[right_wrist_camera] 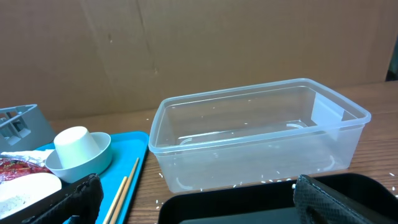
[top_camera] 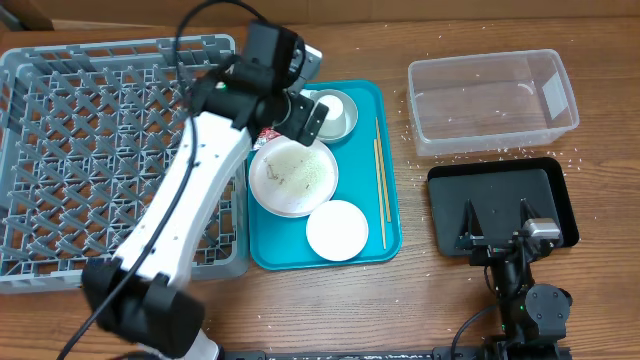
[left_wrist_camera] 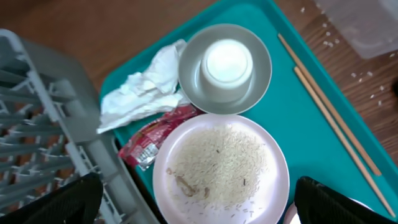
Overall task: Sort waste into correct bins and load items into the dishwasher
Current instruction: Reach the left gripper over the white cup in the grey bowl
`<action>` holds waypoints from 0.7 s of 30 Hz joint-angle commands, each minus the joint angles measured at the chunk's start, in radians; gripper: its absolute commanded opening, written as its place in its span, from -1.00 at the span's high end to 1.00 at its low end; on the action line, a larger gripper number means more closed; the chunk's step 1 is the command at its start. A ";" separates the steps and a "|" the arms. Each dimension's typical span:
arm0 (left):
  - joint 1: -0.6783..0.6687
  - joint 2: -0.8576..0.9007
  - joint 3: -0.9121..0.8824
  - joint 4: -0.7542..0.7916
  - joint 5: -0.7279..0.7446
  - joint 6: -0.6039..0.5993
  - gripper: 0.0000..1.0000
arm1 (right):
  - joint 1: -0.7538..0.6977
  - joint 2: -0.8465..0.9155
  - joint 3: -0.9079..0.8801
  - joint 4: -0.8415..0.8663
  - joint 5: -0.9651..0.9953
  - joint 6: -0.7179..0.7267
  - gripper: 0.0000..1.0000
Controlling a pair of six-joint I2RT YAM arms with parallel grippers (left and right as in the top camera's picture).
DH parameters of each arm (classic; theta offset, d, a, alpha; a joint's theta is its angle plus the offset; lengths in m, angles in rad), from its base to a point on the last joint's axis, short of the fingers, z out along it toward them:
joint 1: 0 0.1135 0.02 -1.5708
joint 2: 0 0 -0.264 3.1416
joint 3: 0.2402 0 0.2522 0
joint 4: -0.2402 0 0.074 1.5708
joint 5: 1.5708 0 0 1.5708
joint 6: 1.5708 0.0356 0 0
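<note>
The teal serving tray [top_camera: 390,120] holds a white plate [top_camera: 293,177] with rice grains [left_wrist_camera: 221,165] on it. It also holds a small bowl [top_camera: 345,122] with an upturned cup [left_wrist_camera: 228,62] in it, a small white plate [top_camera: 337,230] and the chopsticks [top_camera: 380,180]. A crumpled napkin [left_wrist_camera: 146,90] and a red-and-white wrapper [left_wrist_camera: 152,137] lie beside the plate. My left gripper [left_wrist_camera: 196,205] is open and empty, hovering above the plate's far edge. My right gripper [top_camera: 497,222] is open and empty over the black tray [top_camera: 500,185]. The clear tub [top_camera: 490,100] stands behind it.
The grey dish rack [top_camera: 100,150] stands left of the teal tray, its wall close to the napkin. Loose rice grains [top_camera: 470,155] are scattered on the wooden table around the tub and black tray. A cardboard wall [right_wrist_camera: 186,50] stands behind the tub.
</note>
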State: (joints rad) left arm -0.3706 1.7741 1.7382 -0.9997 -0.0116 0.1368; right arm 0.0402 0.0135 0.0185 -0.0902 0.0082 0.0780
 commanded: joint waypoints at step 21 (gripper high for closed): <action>-0.006 0.141 0.023 0.341 0.124 -0.332 -0.84 | 0.005 -0.011 -0.010 0.006 0.013 -0.004 -1.00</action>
State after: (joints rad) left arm -0.3717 1.8767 1.7390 -0.7002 0.0292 -0.1051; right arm 0.0402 0.0135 0.0185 -0.0902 0.0086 0.0776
